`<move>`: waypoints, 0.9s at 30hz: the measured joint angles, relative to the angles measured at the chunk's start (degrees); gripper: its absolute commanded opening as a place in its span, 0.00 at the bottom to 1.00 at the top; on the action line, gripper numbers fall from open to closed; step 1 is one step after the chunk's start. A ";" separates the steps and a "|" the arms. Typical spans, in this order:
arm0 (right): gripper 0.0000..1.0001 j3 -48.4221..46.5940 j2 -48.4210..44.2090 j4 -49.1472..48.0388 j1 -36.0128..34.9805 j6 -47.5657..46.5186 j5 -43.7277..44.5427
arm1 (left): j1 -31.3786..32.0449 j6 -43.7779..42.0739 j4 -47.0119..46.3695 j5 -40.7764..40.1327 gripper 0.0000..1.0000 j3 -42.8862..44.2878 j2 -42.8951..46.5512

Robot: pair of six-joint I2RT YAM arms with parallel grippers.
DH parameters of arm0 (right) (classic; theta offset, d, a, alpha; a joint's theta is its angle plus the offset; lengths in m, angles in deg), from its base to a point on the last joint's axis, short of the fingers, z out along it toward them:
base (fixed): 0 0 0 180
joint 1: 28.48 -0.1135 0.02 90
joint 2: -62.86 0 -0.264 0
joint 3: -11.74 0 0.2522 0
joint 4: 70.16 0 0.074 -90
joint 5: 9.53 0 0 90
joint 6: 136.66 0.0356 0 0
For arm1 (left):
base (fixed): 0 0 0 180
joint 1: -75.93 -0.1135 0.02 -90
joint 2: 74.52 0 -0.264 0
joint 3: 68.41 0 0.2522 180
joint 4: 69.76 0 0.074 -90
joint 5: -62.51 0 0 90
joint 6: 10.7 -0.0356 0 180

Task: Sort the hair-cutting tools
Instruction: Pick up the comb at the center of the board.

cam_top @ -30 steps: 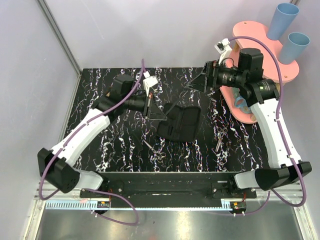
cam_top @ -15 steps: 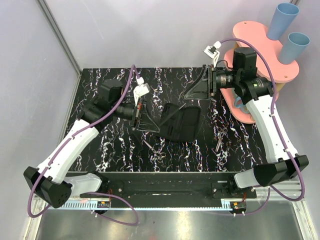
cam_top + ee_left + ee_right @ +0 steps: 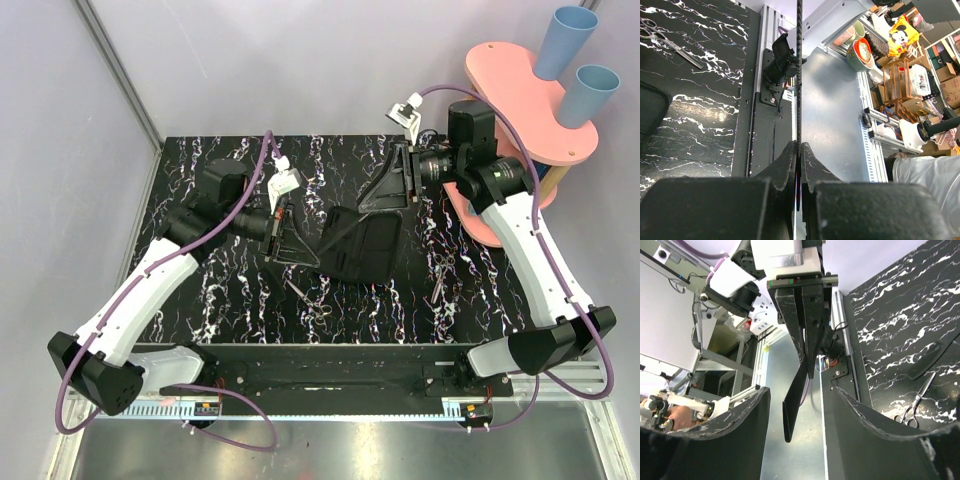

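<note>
**Colleague:** Where are the slim metal scissors [image 3: 309, 301] lying?

**Operator:** I see one pair flat on the black white-veined tabletop [image 3: 230, 300], just near-left of the black rectangular folding case [image 3: 370, 245]. Its long axis is diagonal, with blades pointing far-left and loops near-right. A second set of scissors [image 3: 438, 278] lies right of the case, running roughly near to far; I can't tell which end is which.

**Colleague:** And your arms?

**Operator:** My left gripper [image 3: 799, 146] reaches in from the case's left, clamped on a thin black comb. My right gripper [image 3: 799, 390] is over the case's far edge, jaws apart, holding nothing.
</note>
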 measured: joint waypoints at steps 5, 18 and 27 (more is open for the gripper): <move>0.56 0.20 0.00 2.45 -0.74 -1.20 0.04 | 0.00 -0.59 0.55 -0.02 0.00 0.00 -0.52; 0.00 0.15 2.49 9.70 -1.73 -6.16 1.77 | 0.00 -1.40 1.51 -0.87 0.14 -0.87 -1.60; 0.00 0.15 2.78 12.00 -1.81 -7.65 10.60 | -0.09 -1.66 1.99 -7.13 0.99 -0.92 -1.60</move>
